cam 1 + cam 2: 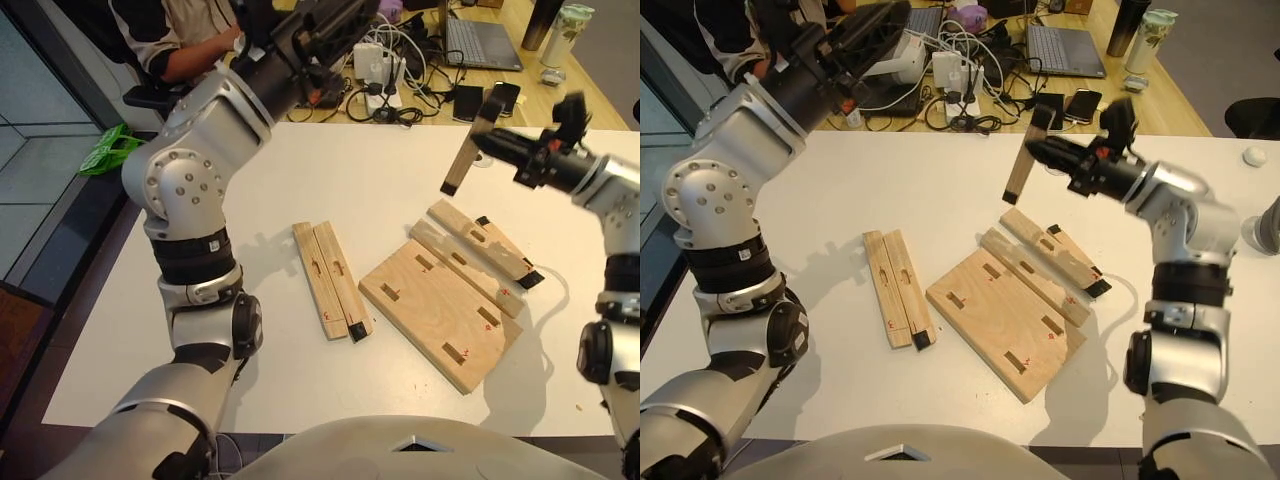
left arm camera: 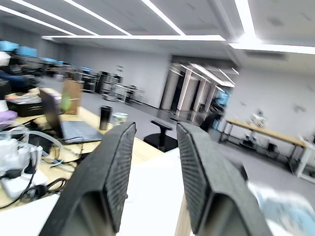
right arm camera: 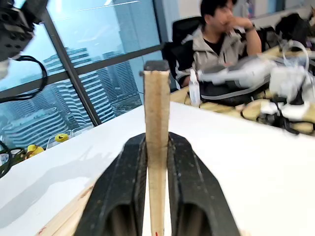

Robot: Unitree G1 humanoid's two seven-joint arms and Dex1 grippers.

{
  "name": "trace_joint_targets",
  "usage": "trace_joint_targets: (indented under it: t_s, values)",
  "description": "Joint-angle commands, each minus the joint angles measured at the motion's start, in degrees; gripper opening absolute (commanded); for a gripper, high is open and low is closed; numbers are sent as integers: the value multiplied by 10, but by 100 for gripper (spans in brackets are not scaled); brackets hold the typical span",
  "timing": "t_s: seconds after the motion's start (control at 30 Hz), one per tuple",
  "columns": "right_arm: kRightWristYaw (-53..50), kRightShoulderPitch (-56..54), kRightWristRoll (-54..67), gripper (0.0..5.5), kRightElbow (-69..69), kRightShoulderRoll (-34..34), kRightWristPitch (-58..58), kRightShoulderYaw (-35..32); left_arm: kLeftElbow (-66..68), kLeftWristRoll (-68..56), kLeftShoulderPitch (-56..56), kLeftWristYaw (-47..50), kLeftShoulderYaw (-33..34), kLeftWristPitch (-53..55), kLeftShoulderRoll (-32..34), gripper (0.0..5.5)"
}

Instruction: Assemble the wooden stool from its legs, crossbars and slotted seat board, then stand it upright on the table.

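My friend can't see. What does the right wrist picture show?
The right end effector grips a wooden stool crossbar, whose dark-capped end sticks out over the white table. City towers show through a window behind.

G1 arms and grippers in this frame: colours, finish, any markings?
The left arm and right arm: glossy silver-grey rounded shells, black joint bands; left has a screw-ringed round housing and small white label. The left gripper and right gripper: two matte black fingers each.
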Motion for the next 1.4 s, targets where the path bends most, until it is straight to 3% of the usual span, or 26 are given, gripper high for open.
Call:
trace_joint_targets:
  t_s: [0.03, 0.27, 0.63, 1.07, 1.4]
  values:
    - [-117, 126, 30, 38, -91, 68, -3, -64, -57, -18, 55, 62, 4, 30, -23, 155]
    - [-156, 231, 24, 38, -152, 67, -11, -62, -102, -14, 116, 41, -28, 82, 50, 155]
    - [-125, 274, 14, 38, -145, 26, -22, -37, -130, -26, 134, 64, -31, 80, 37, 155]
    - [-77, 179, -45, 38, 12, 16, -120, 20, -115, -17, 119, 55, -51, 71, 35, 155]
    - [-91, 302, -66, 38, -65, 44, -230, 37, -119, -13, 123, 51, -52, 60, 44, 155]
